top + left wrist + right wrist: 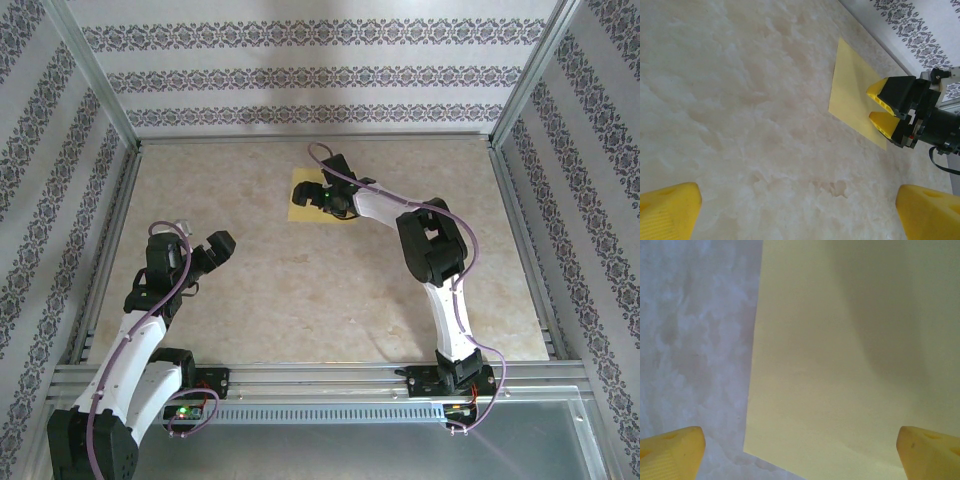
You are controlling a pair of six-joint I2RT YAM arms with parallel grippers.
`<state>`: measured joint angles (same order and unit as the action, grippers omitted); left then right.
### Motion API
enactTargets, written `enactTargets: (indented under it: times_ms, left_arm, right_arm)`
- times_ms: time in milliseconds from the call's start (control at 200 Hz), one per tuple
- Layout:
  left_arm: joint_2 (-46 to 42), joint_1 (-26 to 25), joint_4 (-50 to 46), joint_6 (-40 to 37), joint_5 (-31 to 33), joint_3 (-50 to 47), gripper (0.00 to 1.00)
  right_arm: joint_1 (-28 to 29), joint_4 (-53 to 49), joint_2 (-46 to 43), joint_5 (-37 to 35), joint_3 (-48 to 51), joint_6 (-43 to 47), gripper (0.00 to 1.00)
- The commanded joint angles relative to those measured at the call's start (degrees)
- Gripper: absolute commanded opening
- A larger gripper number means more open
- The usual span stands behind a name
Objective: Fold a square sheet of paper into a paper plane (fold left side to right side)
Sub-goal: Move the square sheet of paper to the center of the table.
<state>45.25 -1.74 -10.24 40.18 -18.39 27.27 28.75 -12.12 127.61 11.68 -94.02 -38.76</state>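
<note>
We see the square sheet of paper [298, 207], plain pale yellow with straight edges, lying flat toward the table's [300, 310] far edge. Our right gripper [872, 105] is spread wide over it, and our left gripper [800, 212] stands wide and empty near the table's left edge.

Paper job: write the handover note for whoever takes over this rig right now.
Left gripper: open, holding nothing, above bare table on the near left, pointed toward the paper.
Right gripper: open, reached out over the paper, one finger to each side of one edge; contact cannot be told.
Paper: lying flat on the far middle of the table, one corner visible in the right wrist view, no crease seen.
Done: nothing folded yet.
Left: fold the left side over to the right side, then make the remaining folds for the plane.
</note>
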Motion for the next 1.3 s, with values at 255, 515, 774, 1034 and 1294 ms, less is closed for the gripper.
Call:
enactTargets:
  times_ms: [255,515,774,1034,1294]
  left_arm:
    - [-0.7,0.7,-2.9,-0.3,0.5,1.2,1.0]
    - [-0.6,0.7,-3.0,-0.2,0.5,1.5,1.0]
    - [0.2,0.7,-2.1,1.6,-1.2,0.9,1.0]
    - [1.9,0.6,-0.3,4.0,-4.5,-0.8,1.0]
    - [3.0,0.3,0.6,6.1,-10.5,-1.8,1.0]
  right_arm:
    - [0.6,-5.2,0.5,3.5,2.3,2.5,0.98]
    - [2.5,-1.3,-5.5,5.6,13.4,0.7,0.98]
    - [7.4,4.3,-15.6,5.5,27.9,-4.0,0.97]
    - [13.9,6.1,-25.4,1.9,38.7,-8.8,0.97]
    - [17.1,7.4,-29.8,0.3,39.1,-11.2,0.98]
